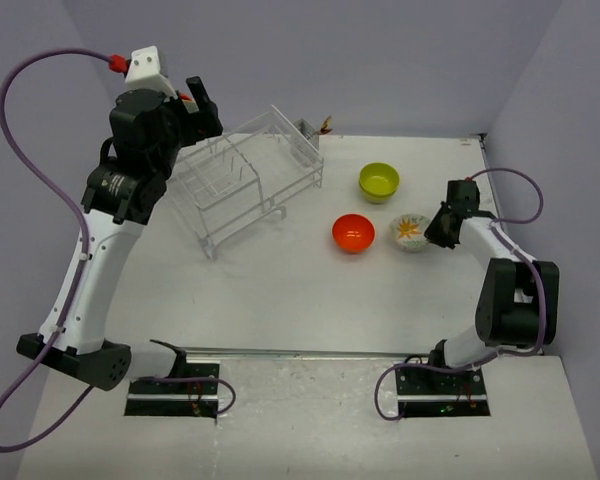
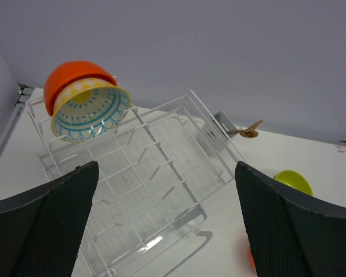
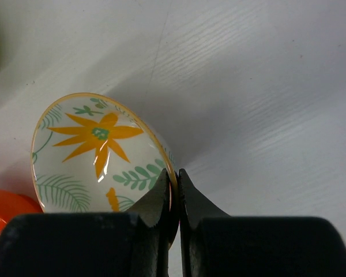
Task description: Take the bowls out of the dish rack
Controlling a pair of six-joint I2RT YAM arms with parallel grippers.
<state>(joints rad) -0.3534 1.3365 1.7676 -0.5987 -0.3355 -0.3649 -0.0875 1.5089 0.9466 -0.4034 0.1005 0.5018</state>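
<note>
The clear dish rack (image 1: 250, 175) stands at the back left. In the left wrist view the rack (image 2: 161, 167) holds two bowls on edge at its far end: an orange-red bowl (image 2: 75, 78) and, nested against it, a whitish bowl with a blue patterned rim (image 2: 91, 112). My left gripper (image 1: 205, 108) hovers above the rack, open and empty (image 2: 167, 231). My right gripper (image 1: 435, 228) is shut on the rim of a white bowl with an orange flower (image 3: 98, 153), which is tilted close to the table (image 1: 410, 232).
A lime-green bowl (image 1: 379, 181) and an orange-red bowl (image 1: 352, 232) sit upright on the table right of the rack. A wooden utensil (image 2: 251, 130) sticks out of the rack's side cup. Purple walls close the back and sides.
</note>
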